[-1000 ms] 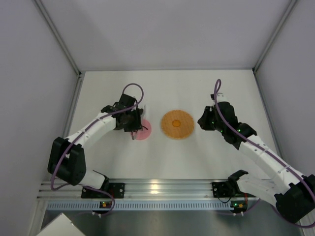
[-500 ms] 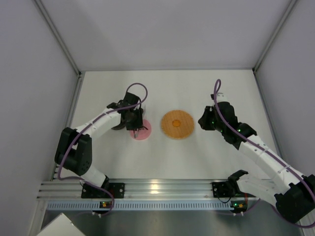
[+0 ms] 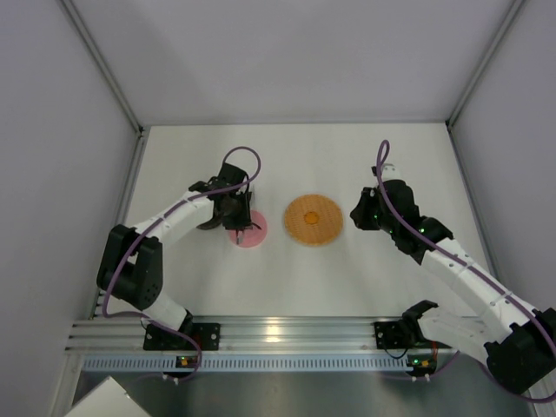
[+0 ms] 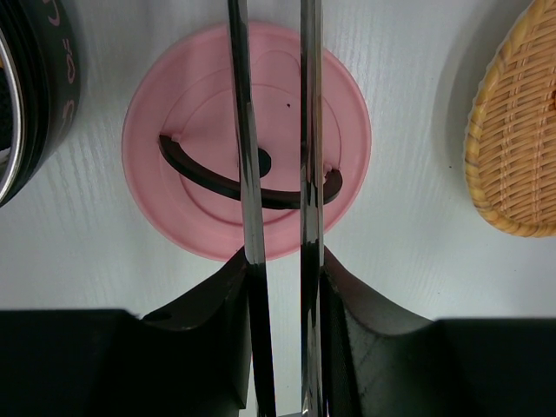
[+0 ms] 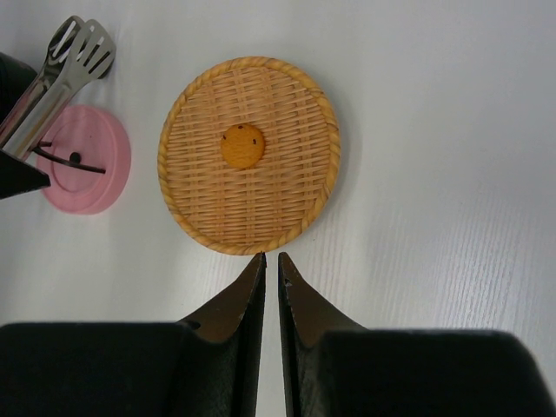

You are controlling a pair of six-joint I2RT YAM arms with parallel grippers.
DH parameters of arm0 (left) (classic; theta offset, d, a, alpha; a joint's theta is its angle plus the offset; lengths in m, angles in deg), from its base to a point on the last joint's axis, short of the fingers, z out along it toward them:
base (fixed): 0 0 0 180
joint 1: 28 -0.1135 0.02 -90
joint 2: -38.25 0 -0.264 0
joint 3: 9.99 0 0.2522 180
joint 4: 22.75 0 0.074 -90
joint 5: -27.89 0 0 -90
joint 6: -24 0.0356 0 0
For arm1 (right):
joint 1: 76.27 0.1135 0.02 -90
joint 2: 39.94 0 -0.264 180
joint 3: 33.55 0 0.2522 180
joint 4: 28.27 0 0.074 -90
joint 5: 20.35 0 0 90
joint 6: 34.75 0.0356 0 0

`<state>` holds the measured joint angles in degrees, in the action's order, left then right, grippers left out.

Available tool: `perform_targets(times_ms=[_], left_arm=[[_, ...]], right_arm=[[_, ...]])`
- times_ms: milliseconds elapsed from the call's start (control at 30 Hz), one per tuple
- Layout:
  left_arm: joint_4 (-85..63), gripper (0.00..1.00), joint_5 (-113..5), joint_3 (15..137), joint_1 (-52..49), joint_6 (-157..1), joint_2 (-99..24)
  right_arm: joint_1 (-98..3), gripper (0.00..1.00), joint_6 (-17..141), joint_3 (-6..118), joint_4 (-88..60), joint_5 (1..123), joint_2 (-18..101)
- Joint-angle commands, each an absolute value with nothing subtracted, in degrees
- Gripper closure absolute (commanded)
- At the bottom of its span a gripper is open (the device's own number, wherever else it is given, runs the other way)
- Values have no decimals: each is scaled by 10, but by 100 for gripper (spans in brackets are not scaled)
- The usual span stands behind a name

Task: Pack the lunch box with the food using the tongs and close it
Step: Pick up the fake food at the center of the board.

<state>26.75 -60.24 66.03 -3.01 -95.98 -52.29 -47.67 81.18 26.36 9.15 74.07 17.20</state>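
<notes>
The top camera looks down from behind over the whole table (image 3: 391,278); both wrist cameras sit close (facing downward), sharing the pink lid (image 4: 208,113) and woven plate (image 5: 261,200).

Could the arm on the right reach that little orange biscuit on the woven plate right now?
Probably yes. The right hand hovers by the woven plate's rim, with nothing between it and the orange biscuit. Its fingers are shut, though, so they would need to open first.

Bare tabletop (image 5: 434,130) surrounds the woven plate (image 5: 261,200) — tongs (image 4: 246,130) cross above the pink lid (image 4: 200,104).
</notes>
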Motion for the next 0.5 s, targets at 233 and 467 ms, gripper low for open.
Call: perform_targets(times_ms=[233, 467], left_arm=[[278, 73, -613, 708, -30, -949, -446], [317, 72, -641, 702, -30, -961, -365]], right_arm=[[-474, 90, 806, 273, 83, 744, 175], [-474, 90, 808, 273, 79, 734, 178]])
